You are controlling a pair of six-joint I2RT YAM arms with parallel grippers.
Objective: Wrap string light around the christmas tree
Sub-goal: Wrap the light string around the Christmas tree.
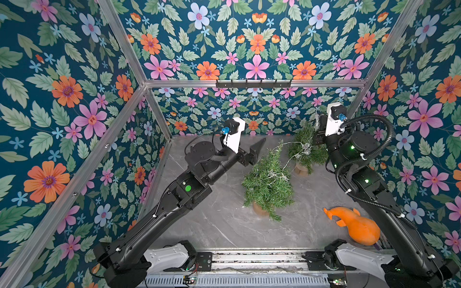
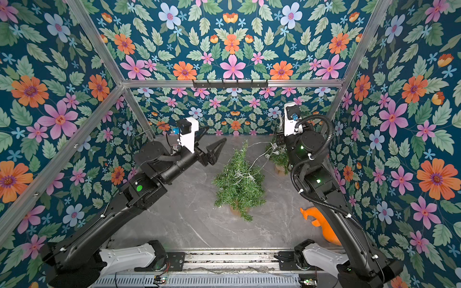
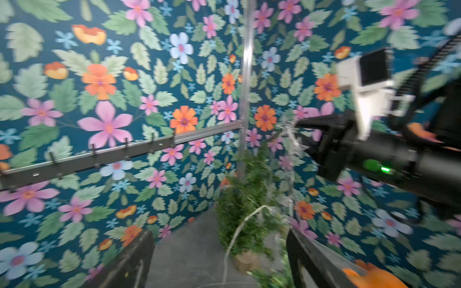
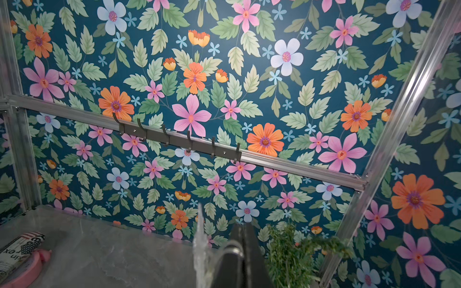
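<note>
We're looking at two matte black arms, the left arm (image 1: pixel 159 212) and the right arm (image 1: pixel 404 241), both built from chunky segments. There's a round green light (image 1: pixel 187 188) on the left one, and green dots glow on the right. Each wrist has a white camera housing (image 1: pixel 235 138) with a small blue plug (image 1: pixel 225 130). A ribbed black hose (image 1: pixel 369 117) runs along the right arm, held by white ties (image 1: pixel 348 190). The bases have white covers (image 1: pixel 167 256). The left end effector (image 3: pixel 218 233) and right end effector (image 4: pixel 240 234) have black, wedge-shaped fingers.

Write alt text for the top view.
A string light drapes between two small Christmas trees on a grey table. The right gripper grips it by the back tree; the left gripper is open beside the front tree.
</note>
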